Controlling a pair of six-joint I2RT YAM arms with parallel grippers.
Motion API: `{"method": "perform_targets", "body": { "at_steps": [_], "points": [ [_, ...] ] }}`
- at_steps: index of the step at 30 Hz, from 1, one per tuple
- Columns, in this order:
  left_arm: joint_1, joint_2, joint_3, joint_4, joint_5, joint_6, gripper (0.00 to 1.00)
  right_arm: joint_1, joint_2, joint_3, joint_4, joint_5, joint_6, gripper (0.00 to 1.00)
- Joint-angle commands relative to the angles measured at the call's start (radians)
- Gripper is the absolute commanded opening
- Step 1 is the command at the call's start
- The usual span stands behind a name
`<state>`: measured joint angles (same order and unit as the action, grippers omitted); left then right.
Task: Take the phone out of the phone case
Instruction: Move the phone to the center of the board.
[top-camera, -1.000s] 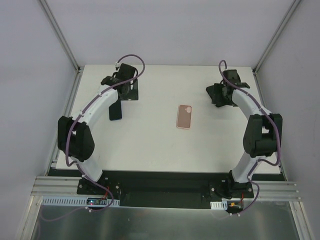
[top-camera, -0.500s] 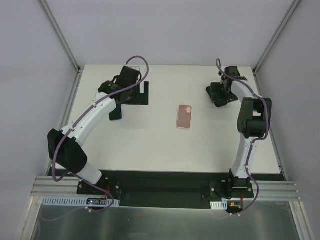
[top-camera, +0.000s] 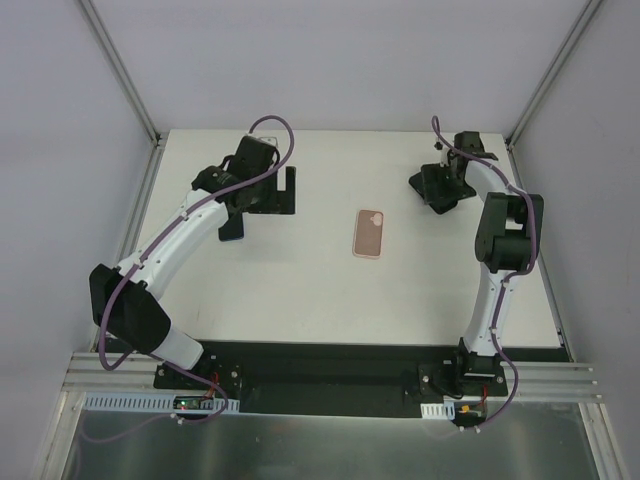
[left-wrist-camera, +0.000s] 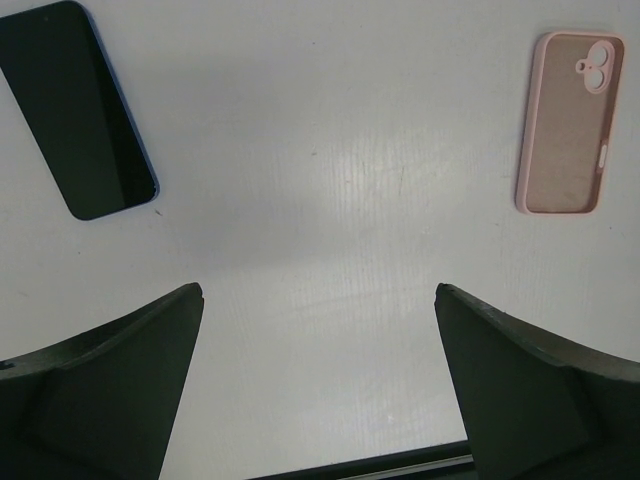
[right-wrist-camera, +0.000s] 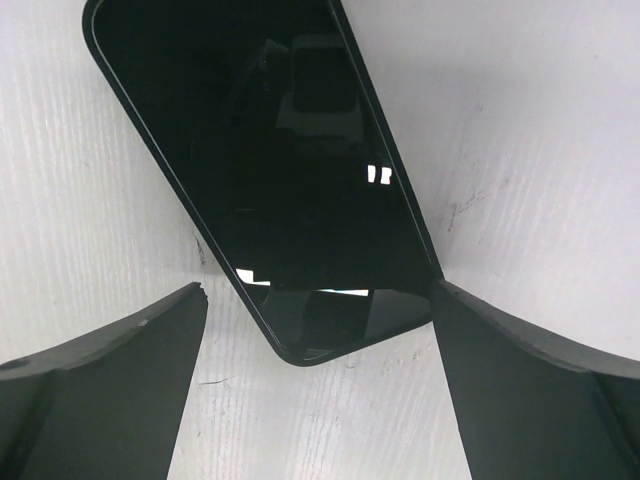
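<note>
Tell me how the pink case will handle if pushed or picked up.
The case lies flat and empty, so it is probably light and would slide on the table rather than tip. Its thin rim suggests it may flex under a pinch. Its matte look hints at decent grip.

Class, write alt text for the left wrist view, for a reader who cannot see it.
A dark phone lies at the upper left of a white table, apart from an empty pink phone case at the upper right. The open left gripper frames the bottom edge.
</note>
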<state>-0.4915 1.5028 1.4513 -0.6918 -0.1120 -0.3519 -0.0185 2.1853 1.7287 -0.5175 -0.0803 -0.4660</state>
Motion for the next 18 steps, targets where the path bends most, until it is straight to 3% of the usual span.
{"method": "perform_targets", "body": {
  "at_steps": [1, 18],
  "points": [
    [-0.01, -0.046, -0.008, -0.002, 0.008, -0.012, 0.99, -0.006, -0.047, 0.0, 0.033, 0.0, -0.028, 0.96],
    [-0.025, -0.039, 0.004, -0.011, -0.005, -0.015, 0.99, -0.026, -0.03, 0.077, 0.068, -0.022, 0.017, 0.96]
  ]
}}
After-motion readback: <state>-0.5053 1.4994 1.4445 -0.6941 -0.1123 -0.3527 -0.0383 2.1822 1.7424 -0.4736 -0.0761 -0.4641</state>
